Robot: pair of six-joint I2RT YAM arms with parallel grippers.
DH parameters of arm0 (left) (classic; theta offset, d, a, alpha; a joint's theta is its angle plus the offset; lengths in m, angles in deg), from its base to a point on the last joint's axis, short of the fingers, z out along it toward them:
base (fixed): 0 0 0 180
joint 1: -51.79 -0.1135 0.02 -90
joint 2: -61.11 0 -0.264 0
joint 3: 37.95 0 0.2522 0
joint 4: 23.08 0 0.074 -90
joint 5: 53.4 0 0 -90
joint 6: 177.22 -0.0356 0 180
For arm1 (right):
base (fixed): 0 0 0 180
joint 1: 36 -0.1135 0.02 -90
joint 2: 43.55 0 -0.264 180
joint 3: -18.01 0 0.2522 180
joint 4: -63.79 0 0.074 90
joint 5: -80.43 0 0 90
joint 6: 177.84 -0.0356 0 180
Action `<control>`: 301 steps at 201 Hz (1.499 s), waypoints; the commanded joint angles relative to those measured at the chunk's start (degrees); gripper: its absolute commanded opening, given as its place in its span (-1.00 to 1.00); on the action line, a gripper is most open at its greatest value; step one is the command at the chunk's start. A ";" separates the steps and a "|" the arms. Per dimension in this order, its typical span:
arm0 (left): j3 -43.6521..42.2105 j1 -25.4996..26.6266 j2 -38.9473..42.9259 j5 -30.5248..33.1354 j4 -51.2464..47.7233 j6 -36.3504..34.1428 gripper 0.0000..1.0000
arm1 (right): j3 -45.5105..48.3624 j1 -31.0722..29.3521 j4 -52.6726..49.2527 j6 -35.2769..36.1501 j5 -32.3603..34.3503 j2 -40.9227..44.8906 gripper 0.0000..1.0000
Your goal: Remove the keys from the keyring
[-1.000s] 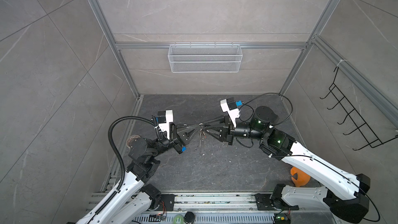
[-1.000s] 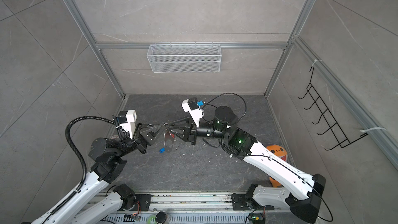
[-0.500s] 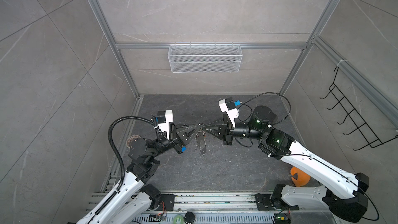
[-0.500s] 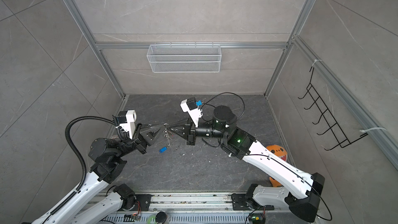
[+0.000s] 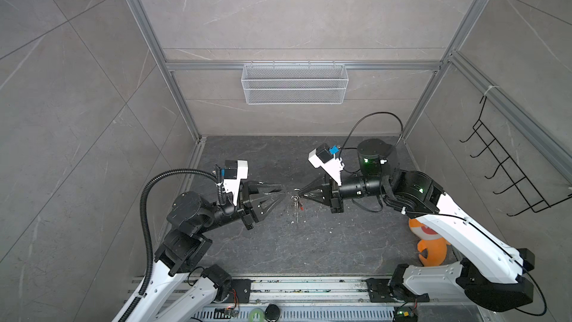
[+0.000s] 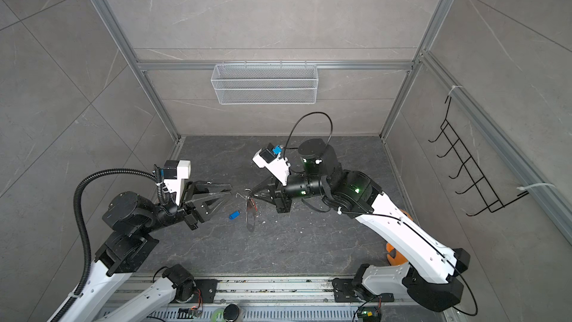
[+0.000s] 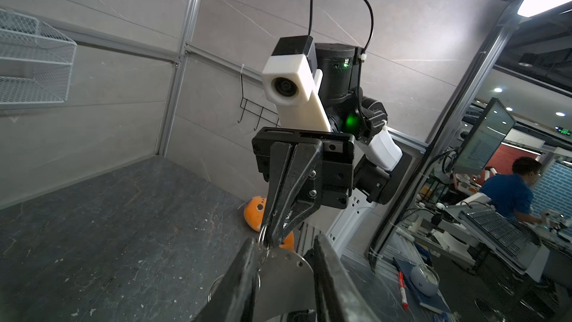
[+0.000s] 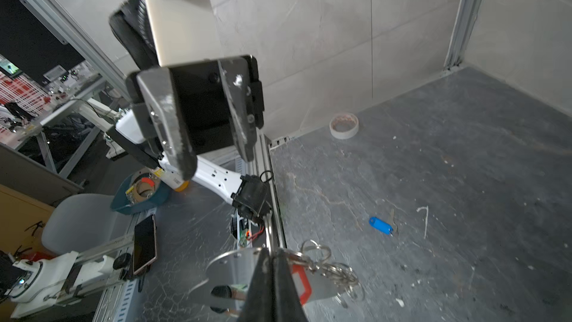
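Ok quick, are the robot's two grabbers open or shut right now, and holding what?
Left gripper: open, empty.
Right gripper: shut on the keyring.

Keyring (image 6: 249,218): a short chain of small silver rings (image 8: 328,265) joined to a flat grey metal tag (image 8: 230,269). It hangs in the air above the dark worktop (image 6: 309,243), pinched near its top by the closed tips of the right tool (image 8: 270,254), with the tag dangling downward. The red key (image 8: 301,284) is on the rings, tucked against the tag. The blue key (image 6: 234,214) lies loose and flat on the worktop, near the hanging keyring, on the left arm's side.
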 commanded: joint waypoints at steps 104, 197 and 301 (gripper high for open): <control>6.44 0.10 -8.16 -13.11 -12.58 -3.32 -0.58 | -12.85 -2.53 -18.57 9.08 3.75 -6.22 -1.00; 6.71 0.05 -8.31 -14.43 -14.37 -3.57 -0.72 | -13.21 -2.66 -17.65 8.66 3.65 -6.45 -1.00; -5.45 0.46 1.21 1.82 7.84 2.57 -1.00 | 5.78 -2.76 4.73 2.08 14.40 5.16 -0.11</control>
